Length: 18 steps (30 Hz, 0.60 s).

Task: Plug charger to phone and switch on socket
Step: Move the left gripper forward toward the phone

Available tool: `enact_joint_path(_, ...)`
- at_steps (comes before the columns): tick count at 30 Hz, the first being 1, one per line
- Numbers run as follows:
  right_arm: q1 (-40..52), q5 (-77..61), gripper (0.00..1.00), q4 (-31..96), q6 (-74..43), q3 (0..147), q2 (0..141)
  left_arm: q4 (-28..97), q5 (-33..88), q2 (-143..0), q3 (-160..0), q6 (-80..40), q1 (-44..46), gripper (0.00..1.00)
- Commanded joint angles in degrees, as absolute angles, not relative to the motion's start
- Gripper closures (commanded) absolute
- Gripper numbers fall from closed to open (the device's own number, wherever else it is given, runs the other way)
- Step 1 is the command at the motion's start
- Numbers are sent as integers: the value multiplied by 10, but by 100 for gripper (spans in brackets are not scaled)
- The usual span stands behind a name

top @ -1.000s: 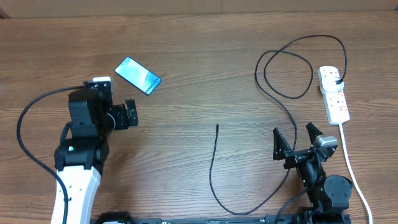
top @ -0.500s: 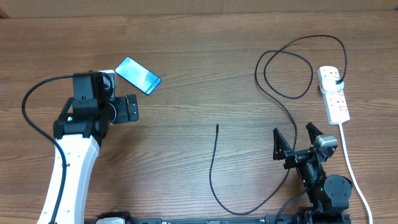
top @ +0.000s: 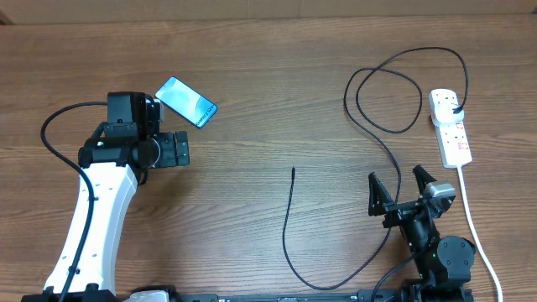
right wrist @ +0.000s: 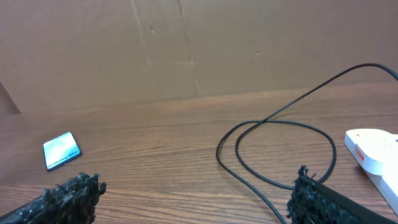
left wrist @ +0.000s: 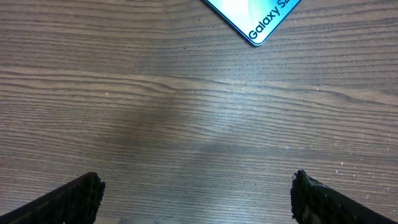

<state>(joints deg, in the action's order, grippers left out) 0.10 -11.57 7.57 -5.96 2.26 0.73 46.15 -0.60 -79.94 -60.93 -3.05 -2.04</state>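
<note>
The phone [top: 186,101], a light blue-teal slab, lies tilted at the back left of the table. Its "Galaxy" corner [left wrist: 255,15] shows at the top of the left wrist view. My left gripper [top: 182,148] hovers open just in front of it, jaws wide over bare wood [left wrist: 196,186]. The charger [top: 285,226], a thin black cable, loops from its plug in the socket [top: 450,127] down to a free tip [top: 293,170] mid-table. My right gripper [top: 394,178] stands open near the front right, with the cable loop [right wrist: 217,150] ahead of it, touching nothing.
The socket's thick white cord [top: 474,226] runs down the right side past the right arm. In the right wrist view a cardboard wall [right wrist: 186,50] backs the table, the phone [right wrist: 61,150] lies far left and the socket [right wrist: 373,149] at the right edge.
The left arm has moved down a little, turning its gripper. The right arm, cable and phone have not moved.
</note>
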Motion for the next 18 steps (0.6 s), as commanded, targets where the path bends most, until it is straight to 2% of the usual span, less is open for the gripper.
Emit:
enact_joint_path(1, 3, -110, 0, 74, -58, 20, 3, 463, 0, -802, -627, -38, -26, 0)
enact_joint_path(18, 3, -110, 0, 74, -58, 20, 3, 490, 15, -802, -629, -41, -26, 0)
